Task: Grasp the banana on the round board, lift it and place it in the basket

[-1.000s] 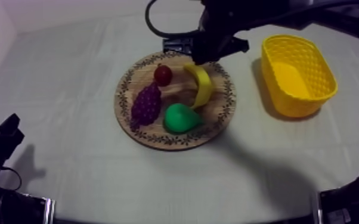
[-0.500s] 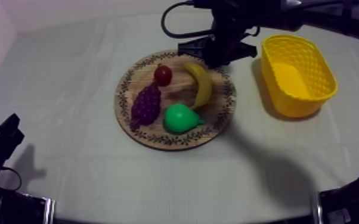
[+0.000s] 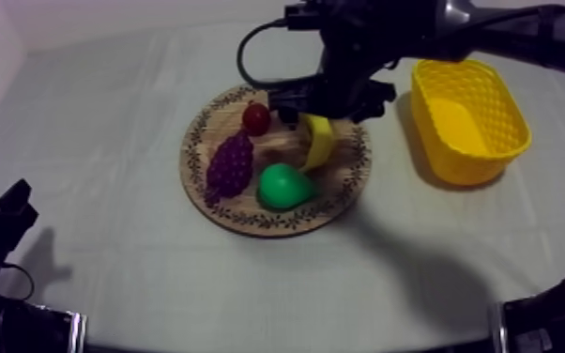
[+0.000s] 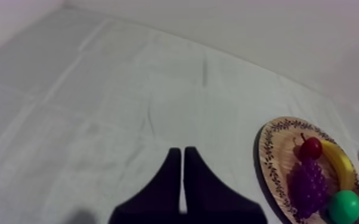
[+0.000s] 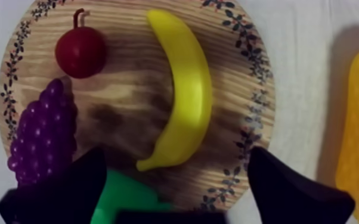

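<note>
Banana (image 5: pixel 188 89): smooth yellow crescent, lying flat on the wooden board (image 5: pixel 119 95), between the small red fruit (image 5: pixel 80 52) and the rim nearest the yellow basket (image 3: pixel 474 161). Right gripper (image 5: pixel 175 156) over it, fingers (image 5: pixel 68 190) spread wide either side of its lower end, holding nothing. Left gripper (image 4: pixel 183 156) closed to a wedge, empty, over the surface (image 4: pixel 98 113).

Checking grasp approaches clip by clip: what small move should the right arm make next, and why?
Probably lower straight down a little, so the fingers come level with the banana. The right pincer is open above the board, one finger to each side of the banana, which lies on the wood, not yet gripped.
</note>
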Controlling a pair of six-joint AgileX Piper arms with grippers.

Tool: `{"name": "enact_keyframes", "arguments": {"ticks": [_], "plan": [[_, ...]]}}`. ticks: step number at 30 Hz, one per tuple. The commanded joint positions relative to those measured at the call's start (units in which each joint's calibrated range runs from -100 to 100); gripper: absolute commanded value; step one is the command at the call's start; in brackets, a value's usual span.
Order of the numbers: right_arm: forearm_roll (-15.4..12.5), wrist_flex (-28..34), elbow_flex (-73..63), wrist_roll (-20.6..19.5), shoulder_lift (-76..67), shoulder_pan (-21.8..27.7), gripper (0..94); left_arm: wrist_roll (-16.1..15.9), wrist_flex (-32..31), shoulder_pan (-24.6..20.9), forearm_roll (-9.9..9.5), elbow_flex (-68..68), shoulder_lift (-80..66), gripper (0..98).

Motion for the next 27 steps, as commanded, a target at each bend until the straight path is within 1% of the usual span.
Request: {"name": "enact_keyframes", "arguments": {"ticks": [1,6,15,27], "plan": [[0.02,0.12,0.2,0.15,-0.05,-0.13,85.8,0.0,-0.02,-0.01,-0.01,0.03,-0.03,0.1],[0.42,0.39,0.26,-0.18,0.01,-0.14,86.7,0.0,-0.02,-0.01,-0.01,0.03,-0.03,0.1],[0.79,0.03,-1.36,-0.16,3.18,1.4,86.2,0.0,-0.02,-0.01,-0.01,0.03,-0.03,0.1],[0.16,0.21,-6.28,0.83,11.32,2.16,85.1,0.0,-0.02,-0.01,-0.01,0.03,-0.03,0.1]]}}
